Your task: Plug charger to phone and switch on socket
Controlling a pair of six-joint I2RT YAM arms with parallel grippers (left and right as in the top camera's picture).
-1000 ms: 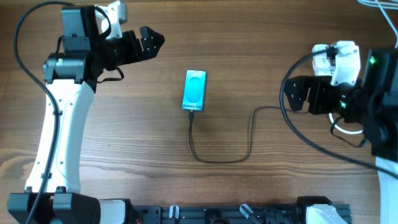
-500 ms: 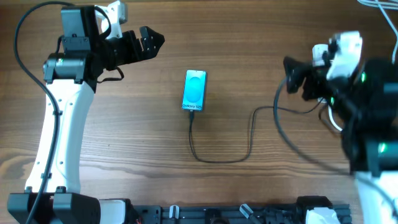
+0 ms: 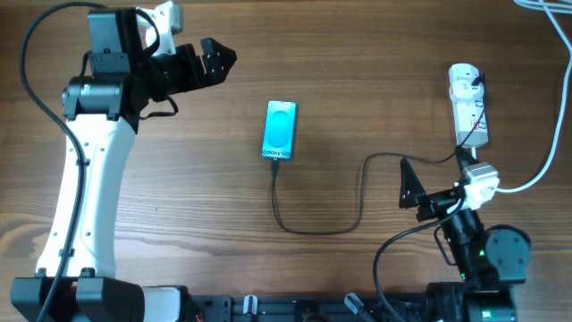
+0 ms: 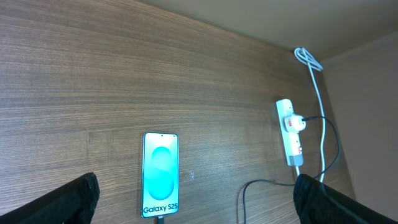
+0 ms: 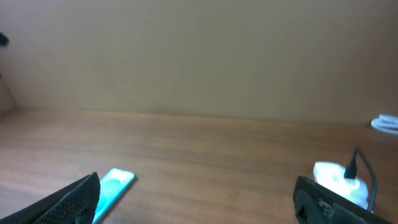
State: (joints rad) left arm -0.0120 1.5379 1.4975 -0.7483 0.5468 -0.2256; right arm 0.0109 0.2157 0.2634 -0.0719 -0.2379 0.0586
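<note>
The phone [image 3: 280, 131] lies flat mid-table with its cyan screen lit. It also shows in the left wrist view [image 4: 161, 174] and the right wrist view [image 5: 115, 185]. The black charger cable [image 3: 361, 192] meets the phone's near short edge, loops across the table and runs to a plug in the socket [image 3: 467, 116]. The socket lies at the far right, and also shows in the left wrist view [image 4: 291, 132]. My left gripper [image 3: 214, 57] is open and empty, up left of the phone. My right gripper [image 3: 414, 191] is open and empty, in front of the socket and clear of it.
A thick white lead [image 3: 552, 134] curves from the socket along the right edge and to a coil at the back right corner of the table. It also shows in the left wrist view [image 4: 315, 74]. The arm bases stand at the front edge.
My right arm has pulled back from over the socket toward the front right, and the socket is now uncovered. The left arm, phone and cable have not moved.
</note>
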